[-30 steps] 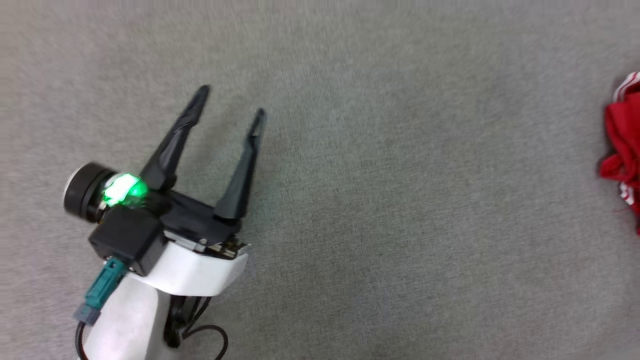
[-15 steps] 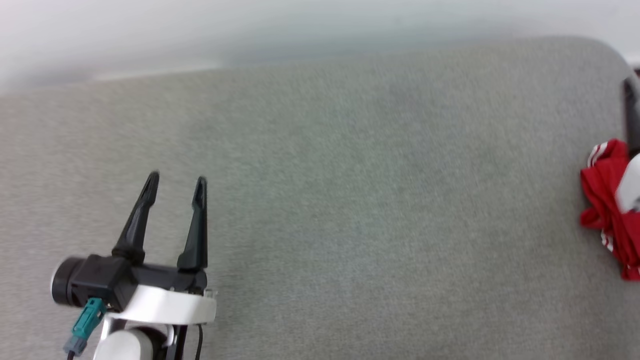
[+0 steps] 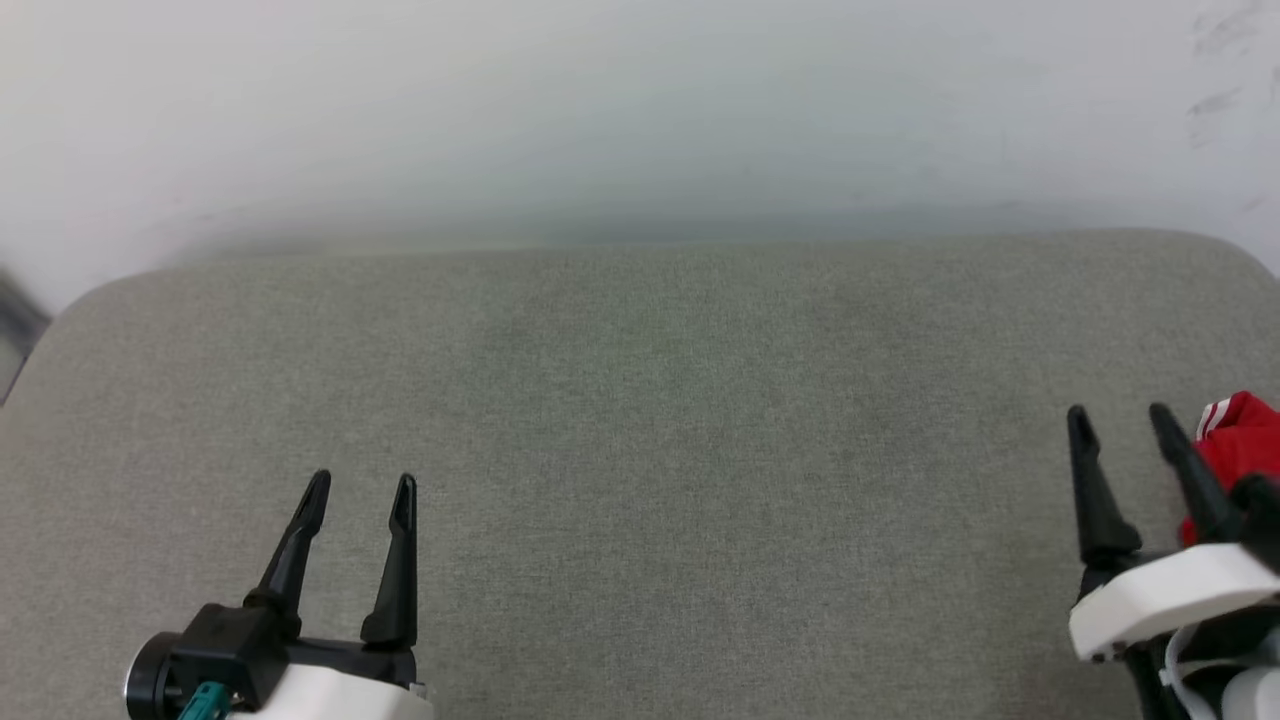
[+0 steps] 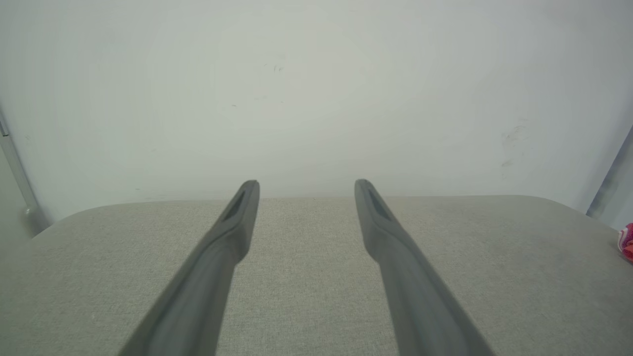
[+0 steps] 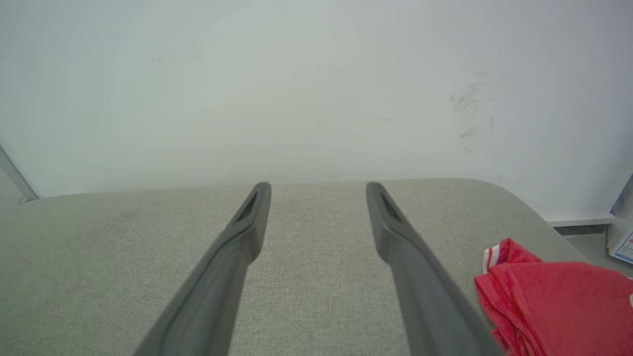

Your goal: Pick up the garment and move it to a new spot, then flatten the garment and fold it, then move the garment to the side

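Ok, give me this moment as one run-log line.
left gripper: open, empty | right gripper: open, empty | garment: folded on grey surface, just right of right gripper, not held

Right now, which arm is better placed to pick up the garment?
Right: the right claw, open, sits just beside the folded red garment at the grey surface's right end; the left claw, also open, is far across it.
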